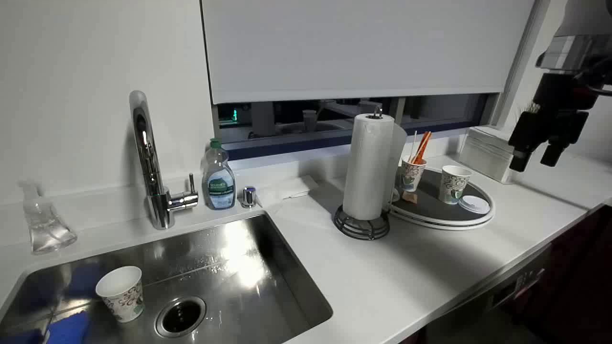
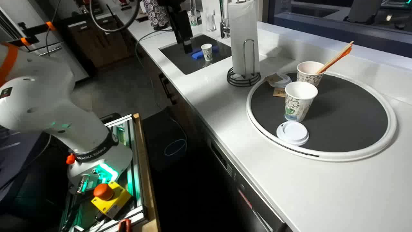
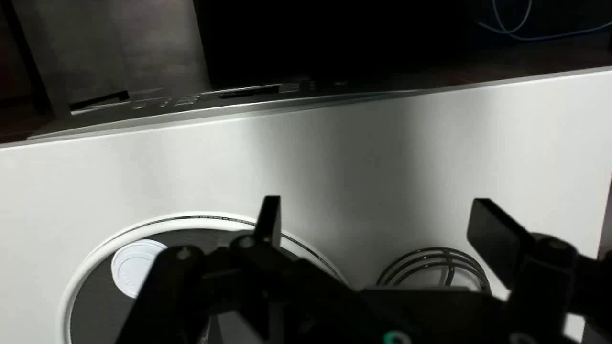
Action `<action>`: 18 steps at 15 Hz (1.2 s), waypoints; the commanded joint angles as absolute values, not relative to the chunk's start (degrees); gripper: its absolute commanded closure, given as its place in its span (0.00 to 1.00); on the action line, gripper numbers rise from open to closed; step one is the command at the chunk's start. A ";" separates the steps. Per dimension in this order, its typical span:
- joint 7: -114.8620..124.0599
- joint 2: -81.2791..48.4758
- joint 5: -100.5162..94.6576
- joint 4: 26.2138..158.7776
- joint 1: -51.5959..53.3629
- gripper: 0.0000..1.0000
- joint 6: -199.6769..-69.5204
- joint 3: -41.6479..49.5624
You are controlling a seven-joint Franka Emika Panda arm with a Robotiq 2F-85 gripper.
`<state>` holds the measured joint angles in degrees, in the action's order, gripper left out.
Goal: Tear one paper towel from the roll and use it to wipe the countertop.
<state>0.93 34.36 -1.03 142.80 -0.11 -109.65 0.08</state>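
The white roll [image 1: 369,167] stands upright on its dark wire holder base [image 1: 362,228]; it also shows in an exterior view [image 2: 243,38]. A loose end of paper towel [image 1: 398,153] curves away from the roll's side, attached to it. The glossy white countertop [image 1: 406,272] runs along the wall. My gripper [image 1: 534,162] is open and empty, raised above the counter and apart from the roll. In the wrist view its fingers [image 3: 380,220] are wide apart with countertop, tray rim and holder base showing between them. There the holder base [image 3: 442,263] shows partly; the roll is hidden.
A round grey tray [image 2: 347,129] beside the roll bears two paper cups [image 2: 299,100], stirrers and lids. A steel sink [image 1: 287,282] holds a cup [image 1: 122,296] and a blue cloth. Soap bottle [image 1: 220,179] and faucet [image 1: 155,186] stand behind. A white folded thing [image 1: 289,188] lies against the wall.
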 commanded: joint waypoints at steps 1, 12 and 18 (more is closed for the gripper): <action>0.90 34.34 -0.96 142.67 -0.20 0.00 -109.51 -0.01; 0.90 34.34 -0.96 142.67 -0.20 0.00 -109.51 -0.01; 0.64 33.80 -0.91 143.45 -1.60 0.00 -112.48 1.84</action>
<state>1.00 34.35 -1.03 142.79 -0.21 -109.82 0.14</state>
